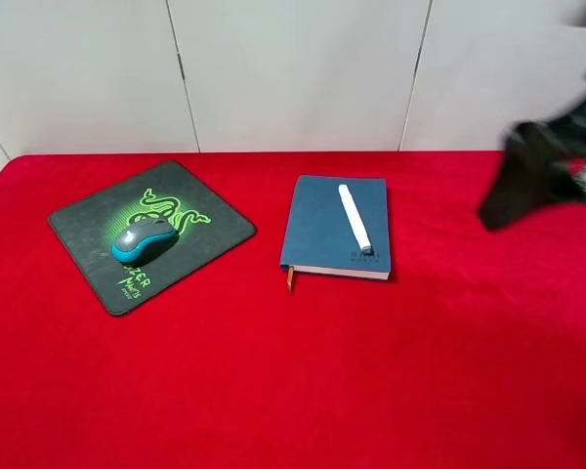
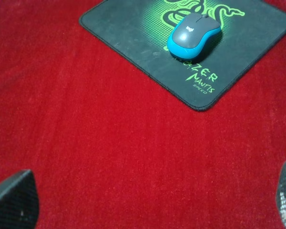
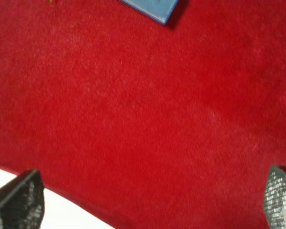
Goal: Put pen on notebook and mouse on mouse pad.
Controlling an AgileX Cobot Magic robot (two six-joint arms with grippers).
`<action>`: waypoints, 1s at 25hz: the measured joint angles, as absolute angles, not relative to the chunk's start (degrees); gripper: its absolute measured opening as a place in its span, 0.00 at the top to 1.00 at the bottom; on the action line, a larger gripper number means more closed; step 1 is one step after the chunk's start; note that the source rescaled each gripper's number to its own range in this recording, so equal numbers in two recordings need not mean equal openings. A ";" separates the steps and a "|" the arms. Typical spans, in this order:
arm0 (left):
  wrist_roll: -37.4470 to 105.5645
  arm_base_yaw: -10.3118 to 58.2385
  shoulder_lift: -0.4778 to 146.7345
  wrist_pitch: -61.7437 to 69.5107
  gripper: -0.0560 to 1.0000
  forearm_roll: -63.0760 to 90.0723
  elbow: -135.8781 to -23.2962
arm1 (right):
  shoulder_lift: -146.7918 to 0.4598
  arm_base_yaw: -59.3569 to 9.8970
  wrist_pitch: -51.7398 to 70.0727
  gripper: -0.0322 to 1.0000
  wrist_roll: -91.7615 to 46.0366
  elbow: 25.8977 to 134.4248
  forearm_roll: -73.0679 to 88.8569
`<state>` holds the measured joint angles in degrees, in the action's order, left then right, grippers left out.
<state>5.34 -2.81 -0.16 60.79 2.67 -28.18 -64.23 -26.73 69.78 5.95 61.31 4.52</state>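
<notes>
A red cloth [image 1: 371,371] covers the bench, soft and matt with a fine velvety nap. The mouse pad [image 1: 215,230] looks like black fabric, matt and faintly scuffed, with a printed green logo. The mouse [image 2: 194,35] is smooth plastic: its grey top is satiny, its blue sides slightly glossy. The notebook [image 1: 322,230] has a matt blue cover with pale paper edges. The pen [image 1: 355,217] is smooth white plastic. Dark fingertips [image 2: 14,200] show a woven, textured surface.

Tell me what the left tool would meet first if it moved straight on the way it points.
Probably the bare red cloth; the left tool is open, and the mouse pad lies farther ahead. Depth is unclear.
</notes>
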 joint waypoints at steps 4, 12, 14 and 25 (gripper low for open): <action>5.34 -2.81 -0.16 60.79 0.00 2.67 -28.18 | -53.15 -26.73 69.97 0.00 5.95 55.45 4.52; 5.34 -2.81 -0.16 60.79 0.00 2.67 -28.18 | -32.73 -26.73 70.09 0.00 5.95 45.18 4.48; 5.34 -2.81 -0.16 60.79 0.00 2.67 -28.18 | -28.53 -26.73 70.14 0.00 5.95 42.47 4.48; 5.34 -2.81 -0.16 60.79 0.00 2.67 -28.18 | -12.73 -21.84 67.71 0.00 3.73 31.96 3.41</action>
<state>5.34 -2.81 -0.16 60.79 2.67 -28.18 -12.73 -21.84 67.71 3.73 31.96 3.41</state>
